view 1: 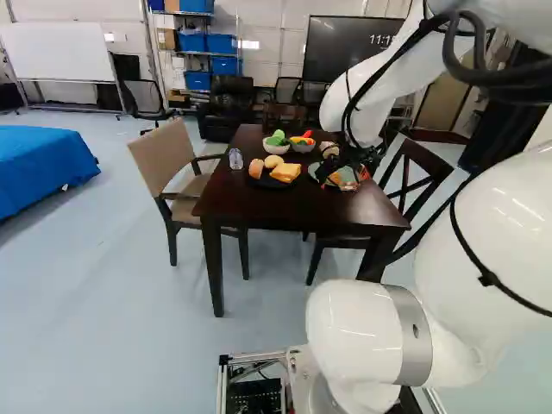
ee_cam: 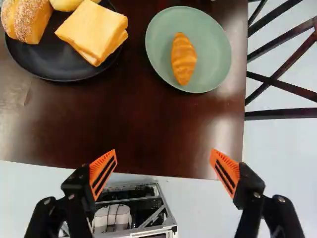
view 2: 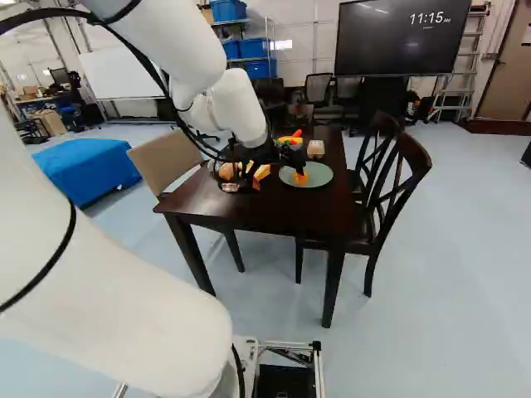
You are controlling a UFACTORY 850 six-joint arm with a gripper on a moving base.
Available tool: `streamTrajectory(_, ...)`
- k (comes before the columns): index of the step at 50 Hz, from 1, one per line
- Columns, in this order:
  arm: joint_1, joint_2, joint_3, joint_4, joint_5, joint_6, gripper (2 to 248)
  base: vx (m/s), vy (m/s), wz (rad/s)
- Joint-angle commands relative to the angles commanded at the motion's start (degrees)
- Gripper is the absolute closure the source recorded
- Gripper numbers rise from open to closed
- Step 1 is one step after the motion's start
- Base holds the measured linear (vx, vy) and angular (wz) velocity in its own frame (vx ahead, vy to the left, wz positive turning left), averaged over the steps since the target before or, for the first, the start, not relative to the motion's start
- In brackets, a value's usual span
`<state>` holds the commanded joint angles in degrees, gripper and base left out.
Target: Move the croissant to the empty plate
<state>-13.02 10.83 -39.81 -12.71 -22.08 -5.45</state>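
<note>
In the right base view the gripper (view 2: pixel 290 156) is over the table beside the green plate (view 2: pixel 324 176). The wrist view has the gripper (ee_cam: pixel 164 157) wide open, nothing between its orange pads, with the table's edge beneath. Ahead of it, nearer the finger on the chair's side, the croissant (ee_cam: pixel 184 58) lies on the green plate (ee_cam: pixel 216 54). A black plate (ee_cam: pixel 54 73) beside that one holds square bread (ee_cam: pixel 94 30), a seeded bread (ee_cam: pixel 30 19) and a yellowish piece partly out of view.
On the dark table (view 1: pixel 259 203), two bowls of toy vegetables (view 1: pixel 276 147) stand behind the black plate, and a clear bottle (view 1: pixel 235 159) beside it. A beige chair (view 1: pixel 164 155) is on one side, dark wooden chairs (view 2: pixel 390 178) on the other.
</note>
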Motion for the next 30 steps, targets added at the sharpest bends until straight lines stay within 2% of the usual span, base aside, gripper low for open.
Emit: streamTrajectory(30,2.4,0.9,6.3,2.3,13.1,1.0,3,0.000,0.000,0.000)
